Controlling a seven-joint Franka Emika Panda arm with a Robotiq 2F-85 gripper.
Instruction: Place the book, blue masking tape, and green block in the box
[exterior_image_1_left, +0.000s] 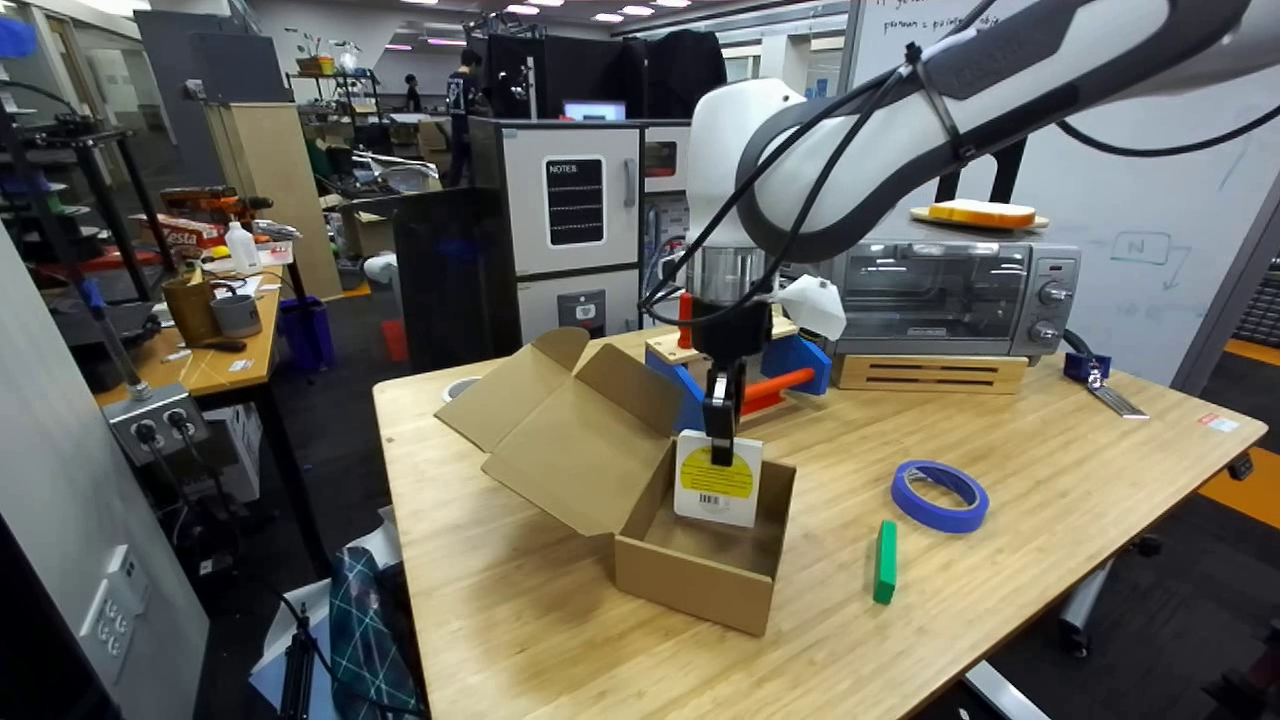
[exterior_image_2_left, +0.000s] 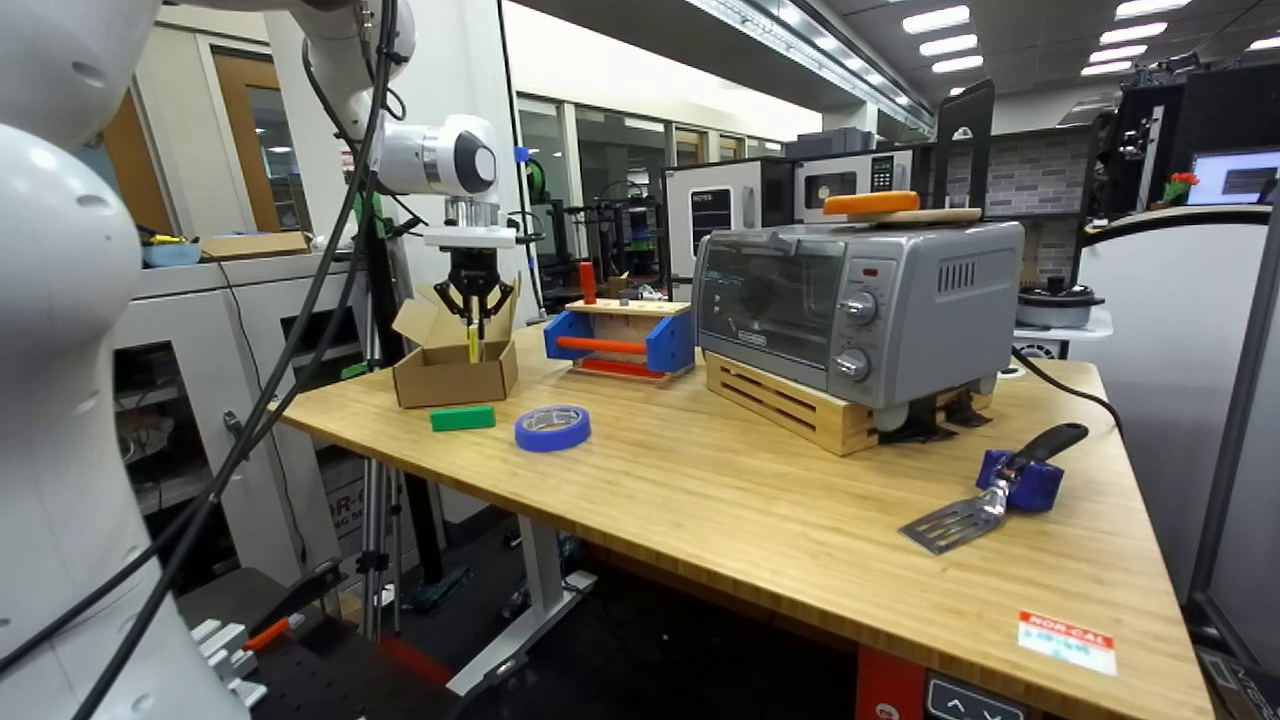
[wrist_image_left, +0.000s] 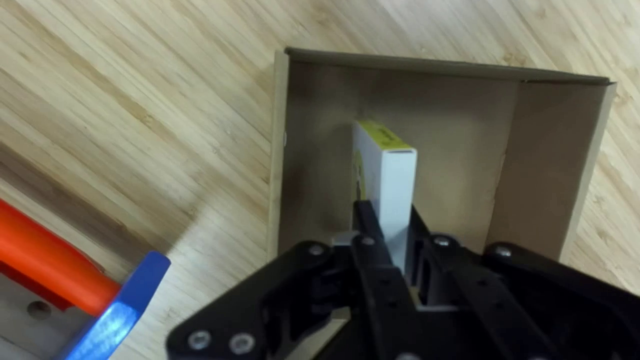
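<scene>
Pinched edge-up between my gripper's fingertips is the book (exterior_image_1_left: 738, 482), thin and white with a yellow patch. My gripper (wrist_image_left: 388, 207) is shut on it, one finger against each cover. Below stands the brown cardboard box (exterior_image_1_left: 695, 585), its flaps folded back. From above, the book (wrist_image_left: 397, 185) hangs upright within the box's walls (wrist_image_left: 280, 150), nearer one side. Whether its lower edge touches the box floor I cannot tell. The blue masking tape (exterior_image_1_left: 938, 516) lies flat on the table, outside the box. Between tape and box rests the green block (exterior_image_2_left: 462, 418).
A red-and-blue toy tray (exterior_image_2_left: 668, 343) stands close behind the box. Farther along is a toaster oven (exterior_image_2_left: 775, 300) on a wooden stand (exterior_image_2_left: 790, 405). A spatula (exterior_image_2_left: 960, 522) lies toward the table's far end. The box's big flap (exterior_image_1_left: 590, 450) spreads out over the table.
</scene>
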